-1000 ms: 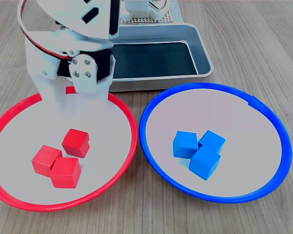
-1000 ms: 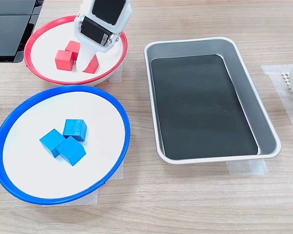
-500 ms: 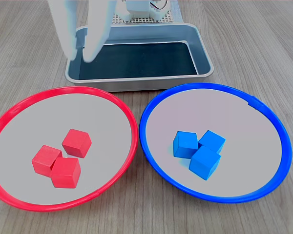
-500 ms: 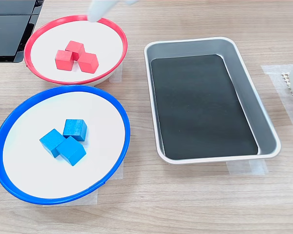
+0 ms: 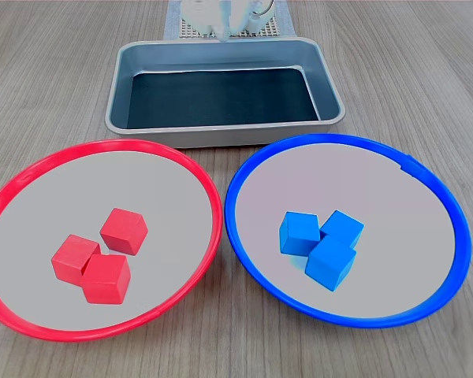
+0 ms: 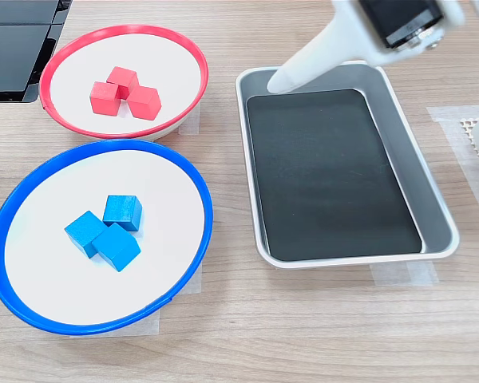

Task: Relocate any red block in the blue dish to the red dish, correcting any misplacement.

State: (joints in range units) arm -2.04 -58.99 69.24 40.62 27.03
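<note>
— Where does the sorting stand?

— All three red cubes sit bunched in the red dish (image 5: 191, 169), including the red block (image 5: 124, 231) nearest my side. The blue dish (image 5: 244, 169) holds only three blue cubes (image 5: 319, 242). I judge the correction done.

— And your pincer?

— My gripper (image 6: 291, 77) hangs above the near corner of the grey metal tray (image 6: 431, 209) in the second exterior view, carrying nothing. Only one pale fingertip (image 6: 287, 78) shows clearly, so I cannot tell whether the jaws are parted or closed.

— What could go wrong?

— Mostly me. If I dip while crossing the tray, the fingertip could clip its rim and shove it into the blue dish just beside it. Returning for another grab, I could scatter the touching red cubes or carry a blue one across by mistake.
</note>
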